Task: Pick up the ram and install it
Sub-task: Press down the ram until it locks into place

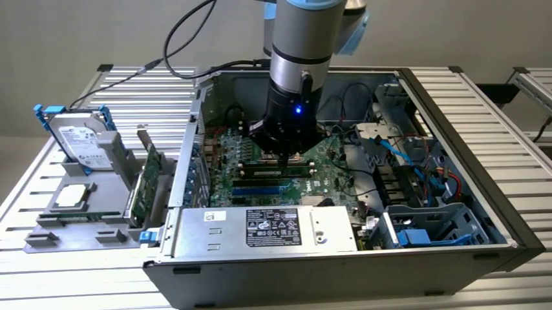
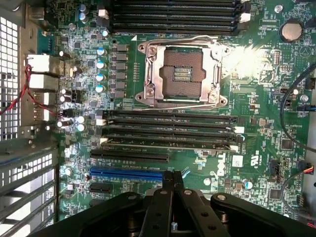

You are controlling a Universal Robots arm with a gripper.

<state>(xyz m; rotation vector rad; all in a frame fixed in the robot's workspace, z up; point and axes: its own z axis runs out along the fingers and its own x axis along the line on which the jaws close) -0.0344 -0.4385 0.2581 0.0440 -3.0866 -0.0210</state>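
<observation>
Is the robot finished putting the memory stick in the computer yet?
Nearly, it seems. Done: a thin stick that looks like the ram lies in the memory slot nearest the fingers. In hand: nothing shows between the fingers, which are shut just above the motherboard. Left: I cannot tell whether the ram is clicked fully in.

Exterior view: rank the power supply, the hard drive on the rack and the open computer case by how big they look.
1. Computer case, clearly largest.
2. Power supply.
3. Hard drive, smallest; it stands farther from the camera, so its true size against the power supply is unsure.
</observation>
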